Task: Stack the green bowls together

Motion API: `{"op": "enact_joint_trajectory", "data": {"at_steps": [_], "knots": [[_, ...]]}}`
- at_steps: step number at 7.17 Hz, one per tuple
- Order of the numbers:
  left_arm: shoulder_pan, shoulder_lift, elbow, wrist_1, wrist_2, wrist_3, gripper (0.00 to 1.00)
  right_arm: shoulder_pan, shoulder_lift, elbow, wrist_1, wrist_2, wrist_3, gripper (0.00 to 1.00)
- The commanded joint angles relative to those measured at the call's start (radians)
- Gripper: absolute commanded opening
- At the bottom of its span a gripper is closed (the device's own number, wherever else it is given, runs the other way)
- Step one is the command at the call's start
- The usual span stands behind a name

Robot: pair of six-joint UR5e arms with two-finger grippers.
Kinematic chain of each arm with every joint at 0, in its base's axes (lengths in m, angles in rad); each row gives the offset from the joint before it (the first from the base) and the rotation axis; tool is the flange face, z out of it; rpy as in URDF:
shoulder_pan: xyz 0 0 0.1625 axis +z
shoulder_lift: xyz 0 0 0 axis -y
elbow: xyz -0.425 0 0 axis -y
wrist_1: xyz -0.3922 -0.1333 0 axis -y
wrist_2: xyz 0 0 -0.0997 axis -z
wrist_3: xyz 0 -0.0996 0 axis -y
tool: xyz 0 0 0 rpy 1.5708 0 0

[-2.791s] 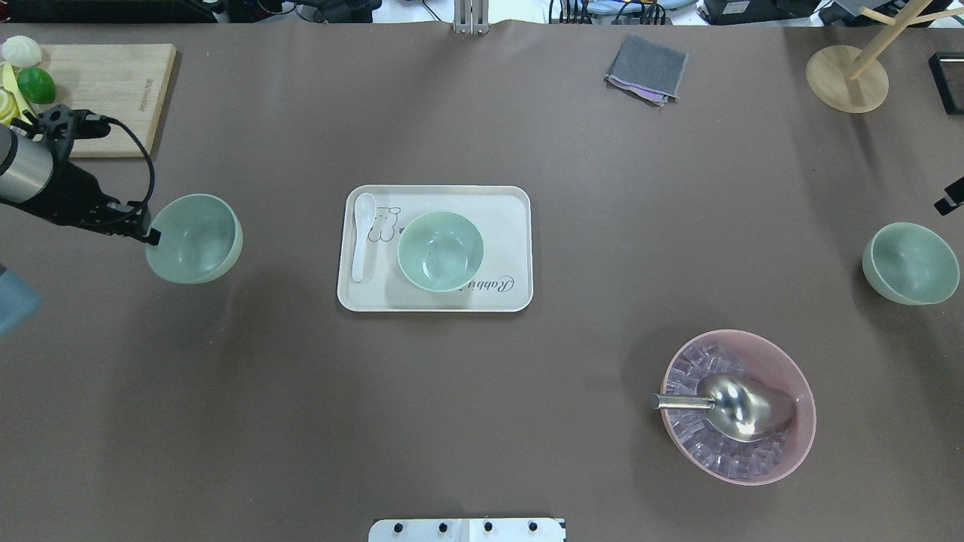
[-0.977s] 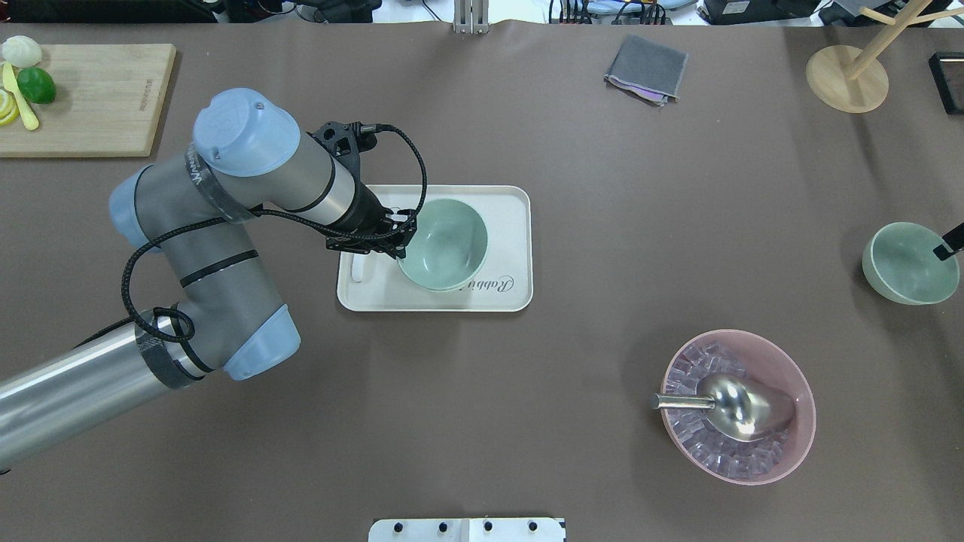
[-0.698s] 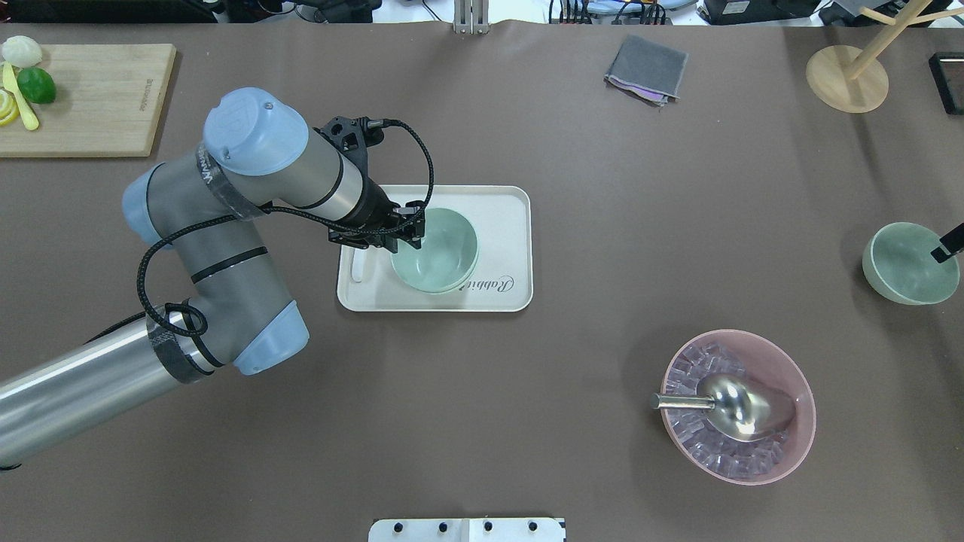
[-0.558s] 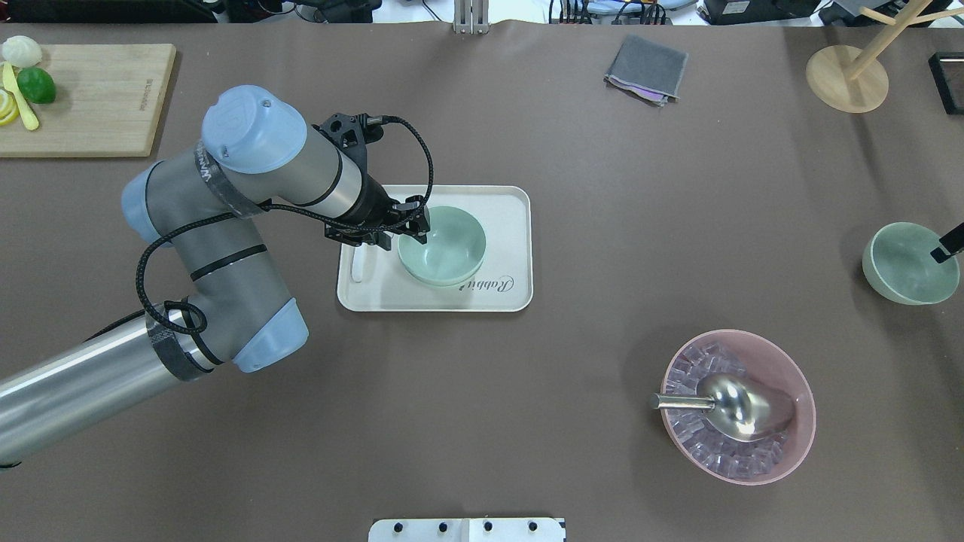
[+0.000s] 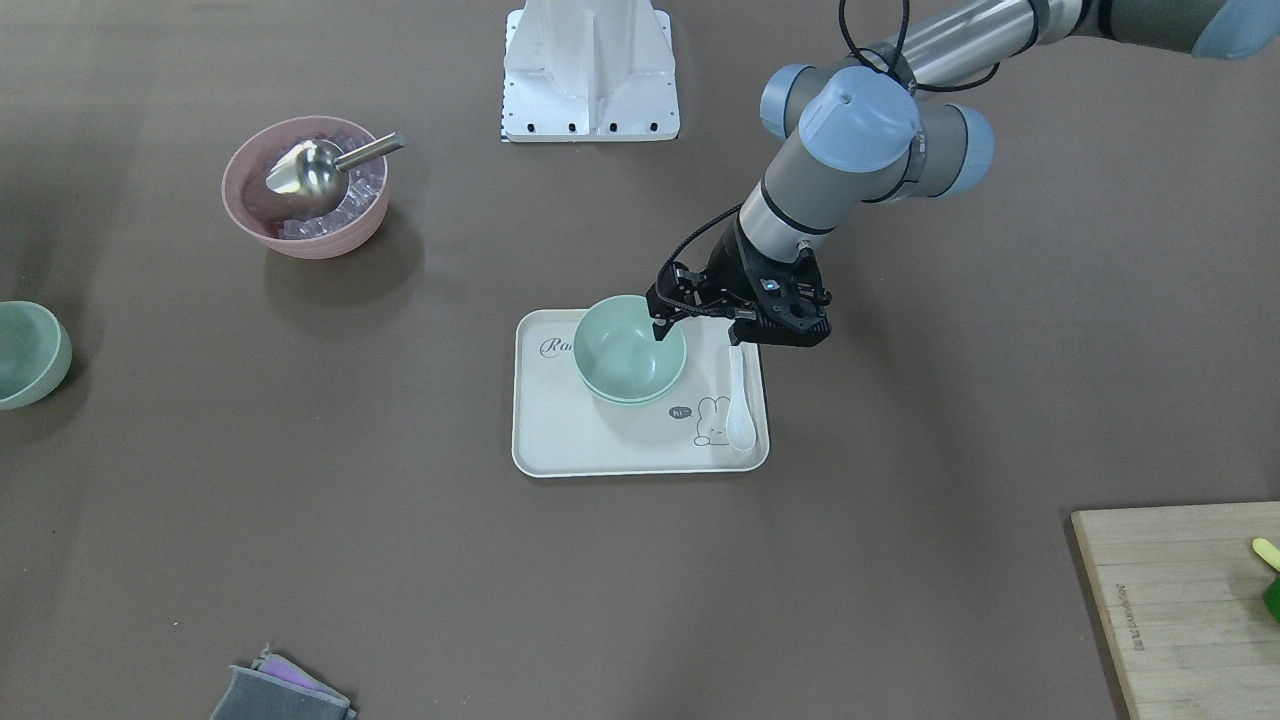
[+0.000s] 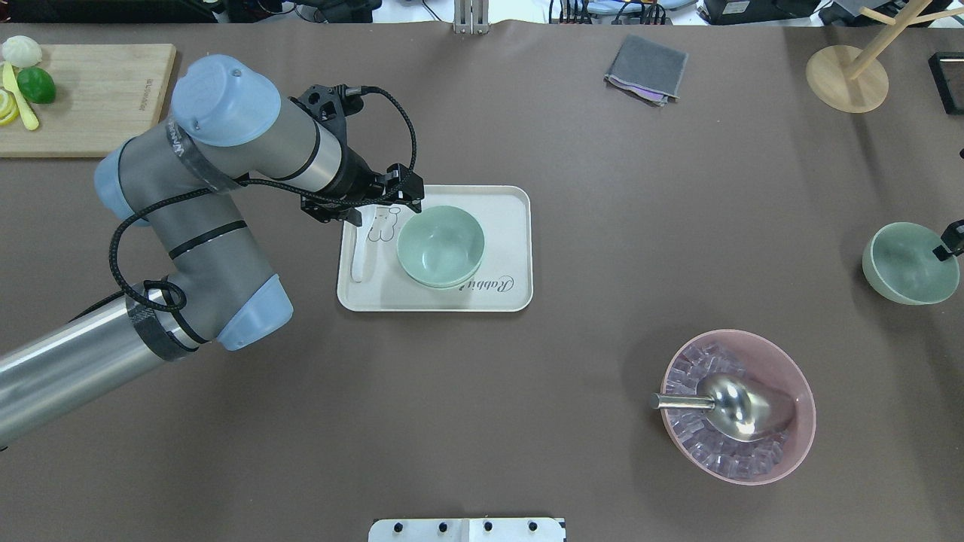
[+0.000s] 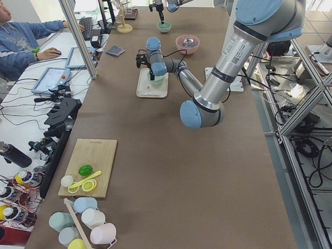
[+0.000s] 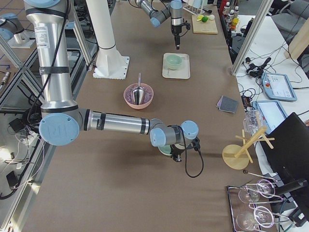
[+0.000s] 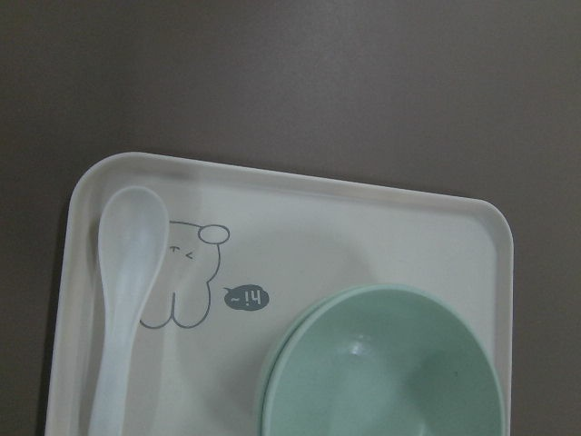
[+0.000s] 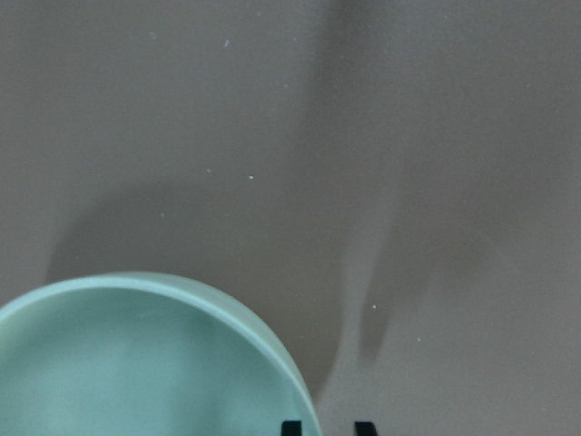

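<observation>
Two green bowls [image 6: 440, 247] sit nested on the cream tray [image 6: 506, 218]; they also show in the front view [image 5: 628, 352] and the left wrist view [image 9: 390, 368]. My left gripper [image 6: 385, 211] is open and empty, just above and beside their rim toward the robot's left. The third green bowl [image 6: 907, 265] stands alone at the far right. My right gripper [image 6: 950, 245] is at its rim. In the right wrist view its fingertips [image 10: 289, 427] straddle the rim of this bowl [image 10: 136, 363] with a narrow gap.
A white spoon [image 6: 363, 242] lies on the tray's left part. A pink bowl [image 6: 800, 440] with ice and a metal scoop stands at the front right. A grey cloth [image 6: 646, 69], a wooden stand [image 6: 847, 79] and a cutting board [image 6: 98, 98] lie along the far edge.
My left gripper carried a green bowl from the left to the tray, set it into the bowl there, let go and drew back. My right gripper came down to the right bowl's rim.
</observation>
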Motion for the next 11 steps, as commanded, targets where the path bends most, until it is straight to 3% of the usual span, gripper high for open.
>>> {"op": "enact_joint_trajectory", "data": {"at_steps": [1, 2, 4, 5, 7, 9, 11], "knots": [[-0.053, 0.026, -0.008, 0.005, -0.053, 0.003, 0.98, -0.011, 0.028, 0.039, -0.002, 0.034, 0.062, 0.0], [-0.104, 0.036, -0.014, 0.005, -0.144, 0.027, 0.98, -0.01, 0.054, 0.071, -0.022, 0.07, 0.088, 0.0], [-0.201, 0.175, -0.109, 0.005, -0.26, 0.159, 0.98, -0.011, 0.159, 0.178, -0.139, 0.11, 0.229, 0.0], [-0.208, 0.261, -0.143, 0.002, -0.26, 0.243, 0.98, -0.067, 0.245, 0.287, -0.254, 0.107, 0.371, 0.0], [-0.266, 0.429, -0.195, -0.003, -0.265, 0.398, 0.98, -0.228, 0.412, 0.386, -0.295, 0.087, 0.722, 0.0], [-0.347, 0.539, -0.188, 0.0, -0.299, 0.579, 0.98, -0.461, 0.576, 0.377, -0.279, -0.117, 0.966, 0.0], [-0.413, 0.595, -0.174, 0.005, -0.299, 0.685, 0.98, -0.569, 0.658, 0.283, -0.166, -0.219, 1.072, 0.0]]}}
